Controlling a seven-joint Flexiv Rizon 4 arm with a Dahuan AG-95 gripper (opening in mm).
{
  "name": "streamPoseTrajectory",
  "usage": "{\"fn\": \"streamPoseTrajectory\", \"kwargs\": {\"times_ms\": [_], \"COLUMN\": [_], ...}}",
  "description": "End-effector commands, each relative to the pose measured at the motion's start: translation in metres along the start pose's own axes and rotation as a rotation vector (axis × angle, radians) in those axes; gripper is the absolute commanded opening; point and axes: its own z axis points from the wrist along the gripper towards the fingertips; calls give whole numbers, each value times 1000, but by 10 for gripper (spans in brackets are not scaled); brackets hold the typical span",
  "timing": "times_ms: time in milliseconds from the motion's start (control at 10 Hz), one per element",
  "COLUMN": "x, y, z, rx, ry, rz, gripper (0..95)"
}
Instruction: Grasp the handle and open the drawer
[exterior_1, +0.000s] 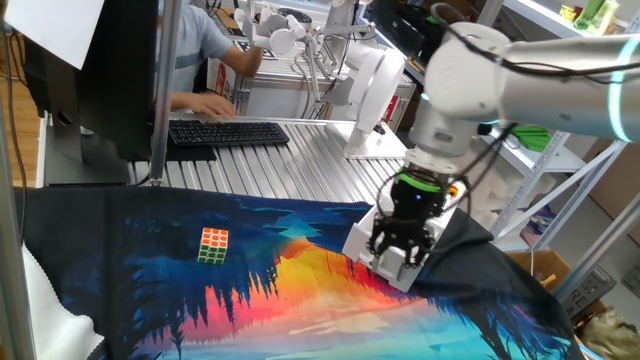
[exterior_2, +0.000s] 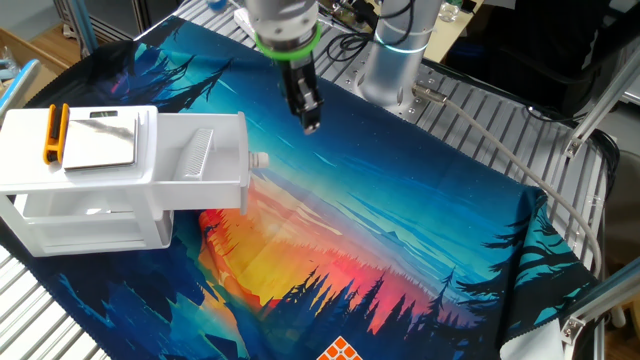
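The drawer (exterior_2: 205, 165) is the top tray of a small white boxy unit (exterior_2: 80, 215) at the left of the other fixed view. It sticks out to the right, past the unit's frame. Its handle (exterior_2: 258, 159) is a small round knob on the front panel and looks pale here. My gripper (exterior_2: 311, 122) hangs above and to the right of the knob, apart from it and holding nothing. In one fixed view the gripper (exterior_1: 403, 255) stands in front of the white unit (exterior_1: 362, 240) with its fingers spread, and the knob is hidden behind it.
A multicoloured puzzle cube (exterior_1: 213, 245) lies on the printed cloth (exterior_1: 300, 290), well left of the unit. A keyboard (exterior_1: 228, 132) and a person sit at the back. The arm's base (exterior_2: 395, 50) and cables stand behind the cloth.
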Motion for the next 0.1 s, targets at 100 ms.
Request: {"fn": "streamPoseTrajectory", "kwargs": {"times_ms": [100], "x": [-1], "y": [1], "z": [-1], "rx": [6], "ry": [-2], "rz": [56], "gripper": [380]}}
